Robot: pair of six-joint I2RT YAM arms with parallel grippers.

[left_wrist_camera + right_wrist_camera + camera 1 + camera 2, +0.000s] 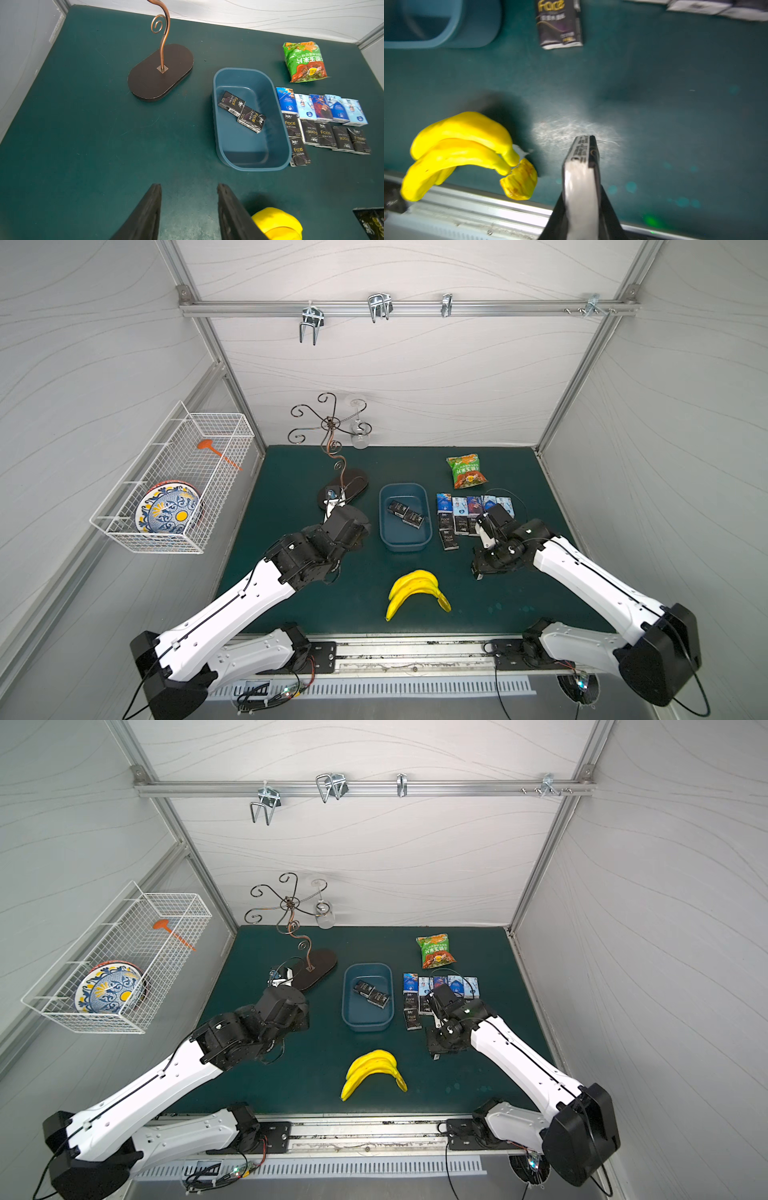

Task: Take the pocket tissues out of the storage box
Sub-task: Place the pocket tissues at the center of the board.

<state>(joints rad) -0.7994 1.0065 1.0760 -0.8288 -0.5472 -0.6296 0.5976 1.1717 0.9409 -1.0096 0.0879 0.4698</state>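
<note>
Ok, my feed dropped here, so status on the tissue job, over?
Left gripper open, empty, beside the storage box. Right gripper shut on a black pack. Two black packs in the box. Nothing over it.

The desk (675, 104) is matt green, scuffed whitish ahead of the right tool (581, 193). The pack (583, 153) pinched in that tool is glossy black film. Beside it the bananas (460, 143) look smooth, waxy plastic. The box (245, 145) is smooth satin plastic; the stand (149, 83) has a matt dark base and a coppery metal stem.
</note>
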